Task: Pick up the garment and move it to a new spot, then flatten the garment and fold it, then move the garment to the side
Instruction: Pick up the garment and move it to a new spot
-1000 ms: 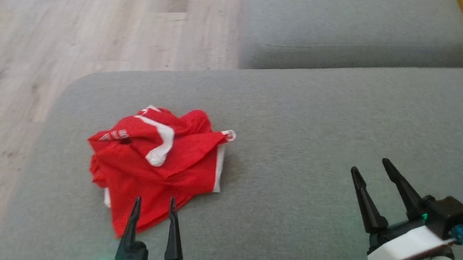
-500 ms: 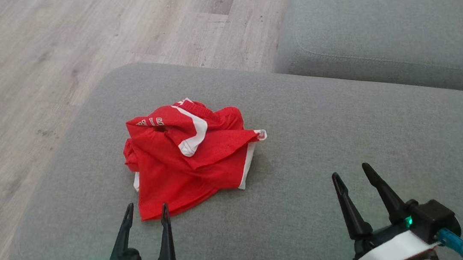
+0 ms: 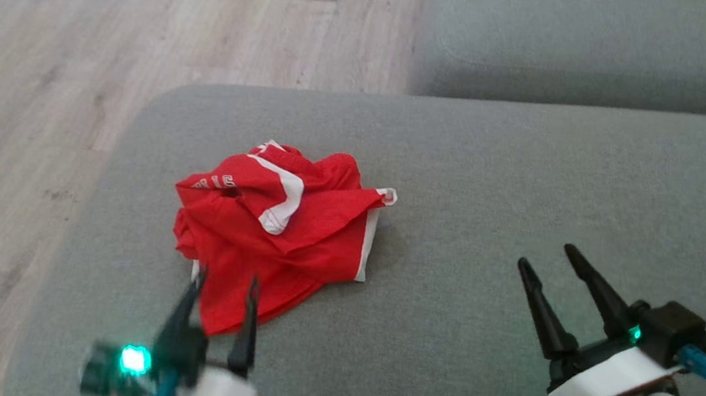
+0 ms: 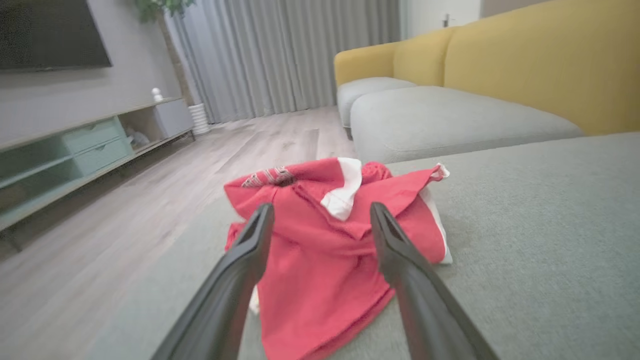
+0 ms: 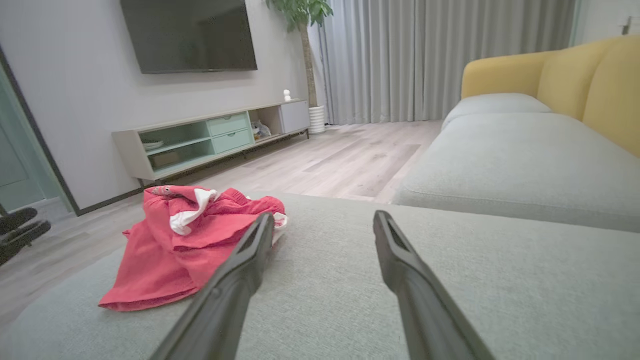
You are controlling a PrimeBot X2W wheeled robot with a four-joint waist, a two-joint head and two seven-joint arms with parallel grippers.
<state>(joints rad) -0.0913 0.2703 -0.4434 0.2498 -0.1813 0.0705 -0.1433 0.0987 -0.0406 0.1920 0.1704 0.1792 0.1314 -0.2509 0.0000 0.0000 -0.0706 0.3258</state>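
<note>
One crumpled red, white-trimmed garment point(image 3: 292, 244) at 10 o'clock on sofa point(image 3: 490, 196); left gripper point(image 3: 226, 279), right gripper point(image 3: 546, 255) released.

left gripper point(image 3: 225, 278) and right gripper point(image 3: 546, 255): each two long tapering black fingers point(image 3: 543, 309) on a white collar, with a green light and a blue cable end.

One garment point(image 3: 278, 232), two grey cushions point(image 3: 492, 209) point(image 3: 570, 18), one left claw point(image 3: 227, 277), one right claw point(image 3: 546, 255).
</note>
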